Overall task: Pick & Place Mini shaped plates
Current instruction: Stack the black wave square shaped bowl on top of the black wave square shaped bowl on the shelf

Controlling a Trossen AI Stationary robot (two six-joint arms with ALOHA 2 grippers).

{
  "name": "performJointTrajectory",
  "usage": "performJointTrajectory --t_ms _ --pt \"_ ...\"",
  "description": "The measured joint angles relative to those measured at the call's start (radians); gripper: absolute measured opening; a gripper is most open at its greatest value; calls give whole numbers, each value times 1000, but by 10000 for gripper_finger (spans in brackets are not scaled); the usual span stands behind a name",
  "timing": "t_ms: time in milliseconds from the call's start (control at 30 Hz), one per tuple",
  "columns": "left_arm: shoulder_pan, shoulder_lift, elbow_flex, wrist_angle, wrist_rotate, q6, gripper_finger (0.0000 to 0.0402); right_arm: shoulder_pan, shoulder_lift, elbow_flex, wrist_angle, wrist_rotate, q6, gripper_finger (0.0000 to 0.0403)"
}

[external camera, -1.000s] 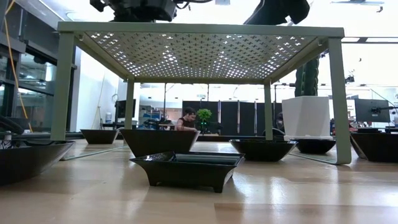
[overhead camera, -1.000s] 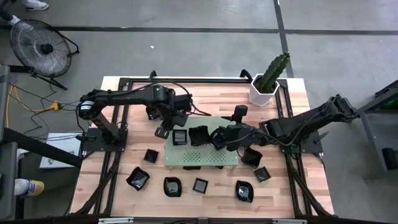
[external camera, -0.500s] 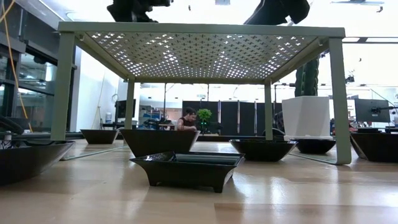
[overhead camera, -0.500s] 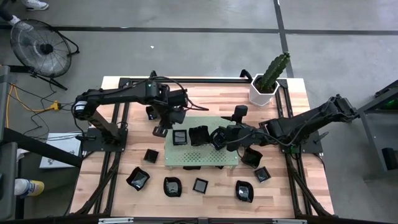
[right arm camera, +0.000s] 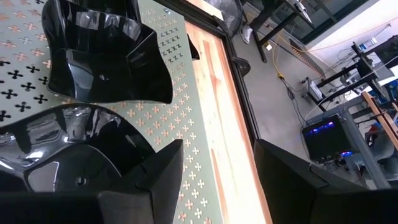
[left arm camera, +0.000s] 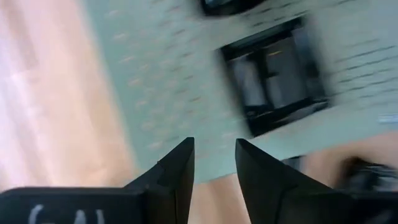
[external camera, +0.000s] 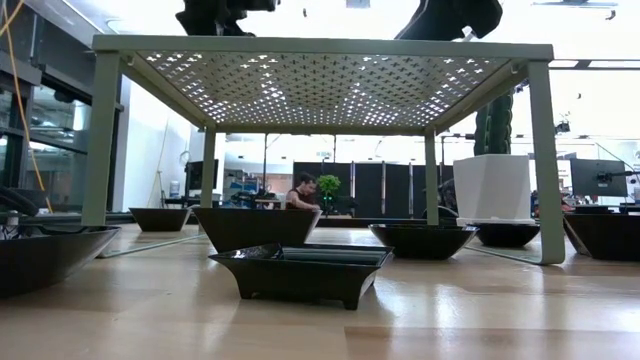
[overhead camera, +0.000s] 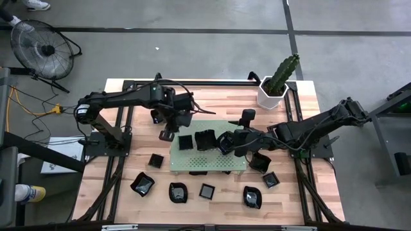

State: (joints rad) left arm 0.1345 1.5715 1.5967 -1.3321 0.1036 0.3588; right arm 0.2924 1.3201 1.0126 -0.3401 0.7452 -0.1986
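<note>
Underside of green board [external camera: 320, 85] only in low view; left gripper [overhead camera: 168, 135] empty, narrowly parted, beside square plate [overhead camera: 185, 142]; right gripper [overhead camera: 225, 142] wide over glossy dish [right arm camera: 68, 155].

Room on the green board

We see bare perforated board [overhead camera: 215, 162] along its near half; plates [overhead camera: 186, 142] crowd its far edge, and the cactus pot [overhead camera: 272, 94] stands beyond the far right corner.

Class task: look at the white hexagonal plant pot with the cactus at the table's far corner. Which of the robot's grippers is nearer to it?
Right. The right gripper sits over the green board, inward of the pot. The left gripper hangs at the board's opposite edge, farther away.
</note>
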Motion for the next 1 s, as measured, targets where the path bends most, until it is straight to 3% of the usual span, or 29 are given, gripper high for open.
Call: performJointTrajectory --t_ms 267,433,533,667,800,1000 --pt "3 -98 -2 -7 -203 58 113 0 0 0 -15 9 6 193" --pt "5 -206 -2 0 -382 41 113 0 0 0 -26 28 19 193" --pt "34 -249 -6 0 -426 14 113 0 0 0 -23 31 19 193" --pt "94 -285 -76 8 -429 14 113 0 0 0 -15 39 18 193" --pt "185 -306 -221 53 -416 53 113 0 -3 0 -14 53 19 193" --pt "355 -333 -458 238 -172 164 113 0 -28 0 -15 68 17 193"
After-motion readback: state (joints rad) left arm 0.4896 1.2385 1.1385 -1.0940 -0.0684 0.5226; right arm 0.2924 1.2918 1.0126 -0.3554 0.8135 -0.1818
